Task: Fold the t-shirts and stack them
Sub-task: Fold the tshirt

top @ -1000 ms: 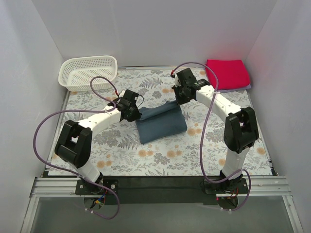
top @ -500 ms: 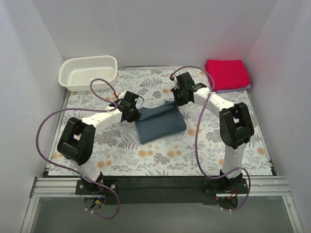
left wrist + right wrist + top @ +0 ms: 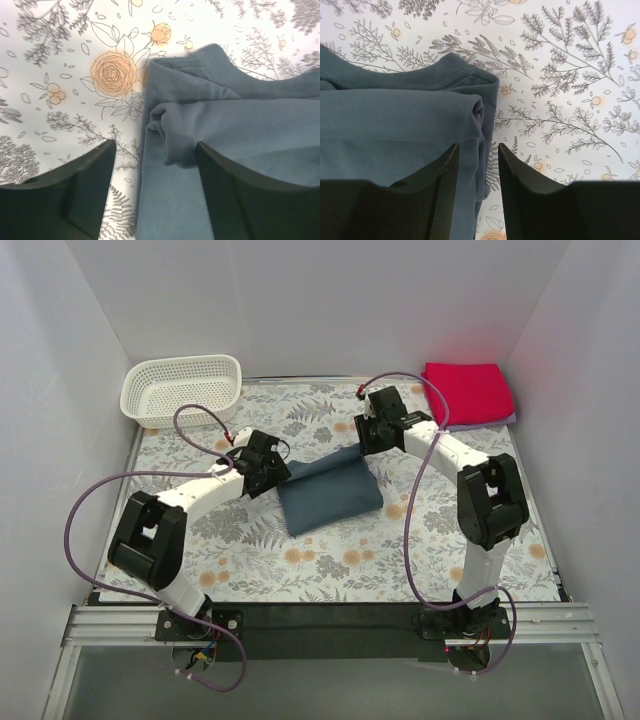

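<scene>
The white lattice basket sits at the upper left of the top view, against the back wall; looking into it we see only its perforated floor. At the upper right, in the corner, the red shirt lies folded on the lavender shirt, of which only a thin edge shows below it. The blue-grey shirt lies folded in the middle of the frame, tilted, flat on the tabletop. The left tool is at the shirt's left edge. In its wrist view its fingers stand well apart, with a bunched fold of the cloth between them and bare print showing beside the left finger. The right tool is at the shirt's upper right corner. Its fingers stand apart by a narrow gap over the doubled edge of the cloth, and we see no pinch on it. The tabletop carries a pale print of grey ferns and orange roses. Plain white walls close it in at the back and on both sides. A black rail crosses the bottom of the frame, where the arm bases are bolted, and purple cables loop along both arms.
</scene>
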